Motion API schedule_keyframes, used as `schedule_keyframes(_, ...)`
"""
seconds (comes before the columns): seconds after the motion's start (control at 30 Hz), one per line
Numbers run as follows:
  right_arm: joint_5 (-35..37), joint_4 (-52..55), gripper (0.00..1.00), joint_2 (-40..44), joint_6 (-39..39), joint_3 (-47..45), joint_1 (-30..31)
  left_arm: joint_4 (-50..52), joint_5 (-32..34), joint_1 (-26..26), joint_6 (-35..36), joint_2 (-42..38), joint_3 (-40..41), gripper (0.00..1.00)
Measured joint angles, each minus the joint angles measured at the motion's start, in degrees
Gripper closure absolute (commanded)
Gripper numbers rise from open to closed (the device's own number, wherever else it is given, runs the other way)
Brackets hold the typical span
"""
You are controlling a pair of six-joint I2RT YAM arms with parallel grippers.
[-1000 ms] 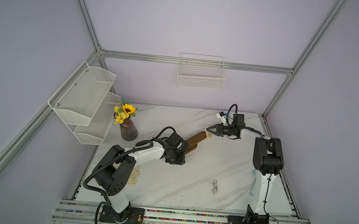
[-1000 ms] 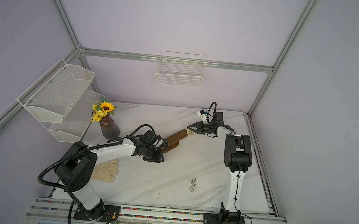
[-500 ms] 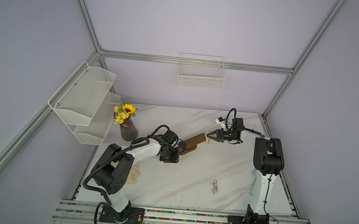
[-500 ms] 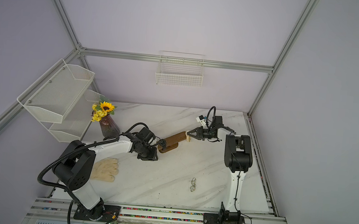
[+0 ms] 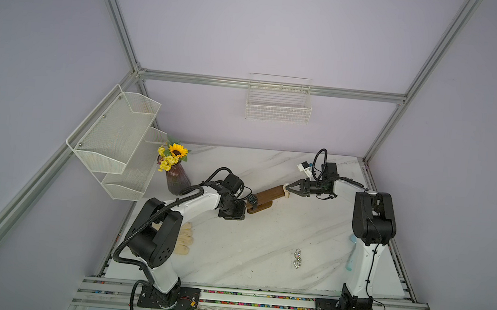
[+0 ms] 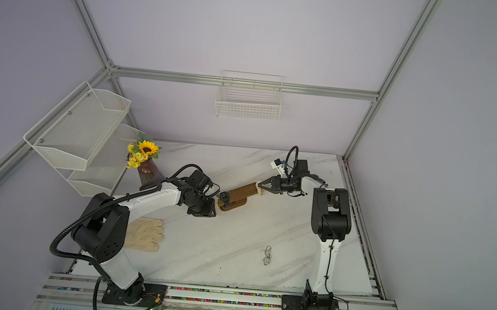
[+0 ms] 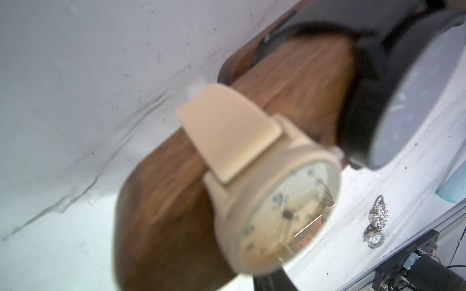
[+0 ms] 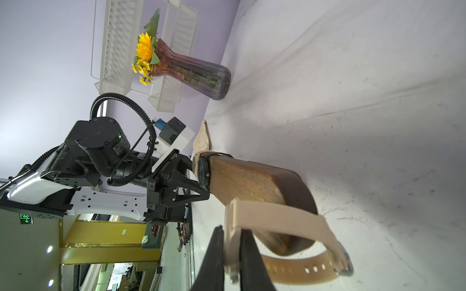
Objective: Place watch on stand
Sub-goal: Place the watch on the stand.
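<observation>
On the marble table (image 5: 262,256), between the two arms, the stand (image 5: 268,193) lies slantwise, its long bar bridging from the left gripper (image 5: 244,205) to the right gripper (image 5: 288,191). Change noted: a second ago the right gripper hung clear of the bar's free tip, and the bar slanted more steeply in the top views. Half a second ago the gripper had reached the tip, and it has barely shifted since. Left gripper: jaws closed across the bar's other end, beside a black watch (image 5: 252,198) already strapped there, so it reads as the steadying hold. Whether the stand's base sits flat on the table cannot be told. Right gripper: jaws pinched tight on the case of the beige watch (image 7: 277,214), clearest in the right wrist view. The strap is closed into a loop and the bar's rounded tip shows between its two runs, so the loop is on, but only just at the end. Judgement: threading has begun, seating has not. The watch probably wants sliding further along the bar toward the black one before release; let go now, it might slip off the tip. A small silver watch (image 5: 297,260) lies well apart, near the table's front.
</observation>
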State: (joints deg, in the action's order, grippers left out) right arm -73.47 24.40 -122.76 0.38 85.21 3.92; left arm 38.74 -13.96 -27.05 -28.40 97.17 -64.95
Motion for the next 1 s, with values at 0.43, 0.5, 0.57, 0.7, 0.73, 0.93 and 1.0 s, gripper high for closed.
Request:
schedule_keyframes(0.43,-6.1,27.0,1.00,-11.0,-21.8,12.2,0.1,0.6,0.3,1.9,1.2,0.0,-0.5,0.68)
schedule_keyframes(0.5,-6.7,32.6,1.00,-12.6,-26.7,14.7,0.3,0.8,0.4,1.9,1.2,0.0,-0.5,0.68)
schedule_keyframes(0.57,-7.1,38.4,1.00,-14.6,-31.3,17.9,0.5,0.9,0.5,1.9,1.3,0.0,-0.5,0.68)
schedule_keyframes(0.7,-7.2,47.1,1.00,-17.6,-37.7,22.7,1.0,1.3,0.5,2.2,1.6,0.0,-0.8,0.68)
schedule_keyframes(0.73,-7.2,48.5,1.00,-18.1,-38.4,23.5,1.0,1.4,0.5,2.3,1.7,0.1,-0.9,0.68)
schedule_keyframes(0.93,-5.7,52.5,1.00,-19.8,-39.4,28.0,1.2,1.6,0.7,2.5,2.1,0.1,-1.4,0.68)
schedule_keyframes(1.0,-4.9,52.5,1.00,-19.8,-38.9,29.0,1.4,1.7,0.7,2.6,2.1,0.1,-1.5,0.68)
